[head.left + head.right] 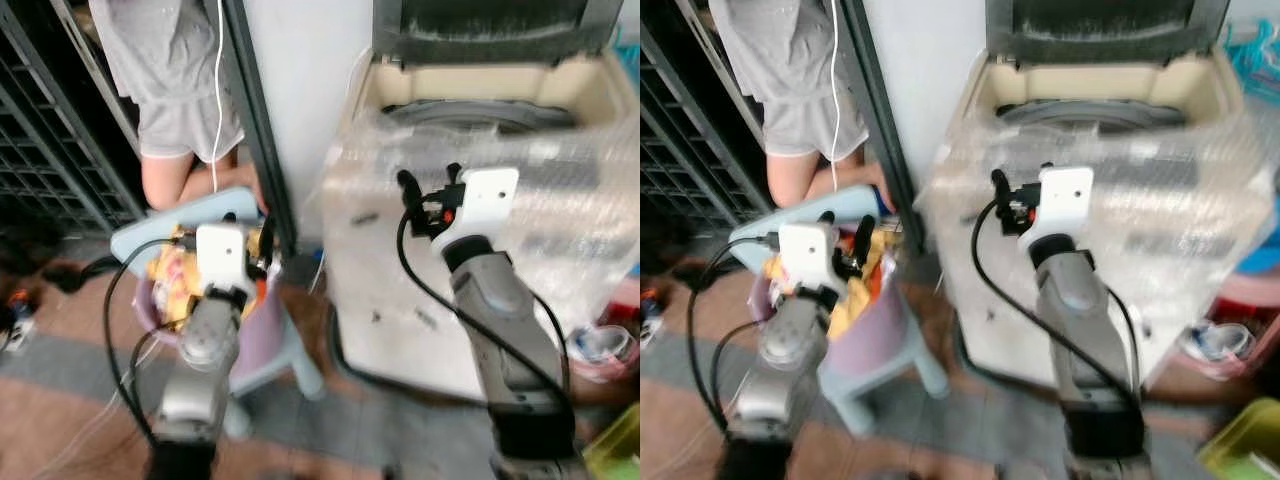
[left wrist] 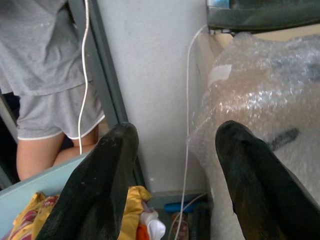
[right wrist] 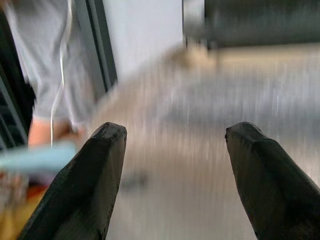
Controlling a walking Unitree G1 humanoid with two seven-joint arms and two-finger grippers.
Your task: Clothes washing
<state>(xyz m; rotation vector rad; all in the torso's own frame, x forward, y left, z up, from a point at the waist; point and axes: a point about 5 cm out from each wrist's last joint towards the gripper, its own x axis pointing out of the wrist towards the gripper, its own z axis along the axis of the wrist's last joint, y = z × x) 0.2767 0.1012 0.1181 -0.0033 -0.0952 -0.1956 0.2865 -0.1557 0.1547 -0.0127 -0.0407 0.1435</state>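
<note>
now | left end effector (image 2: pixel 172 185) open | clothes (image 2: pixel 131 200) just below

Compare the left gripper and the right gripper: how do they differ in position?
The left gripper is low, above the yellow clothes on the blue stool; the right gripper is higher, before the wrapped washing machine. The right wrist view is blurred, the left sharp. Both are open and hold nothing.
</note>
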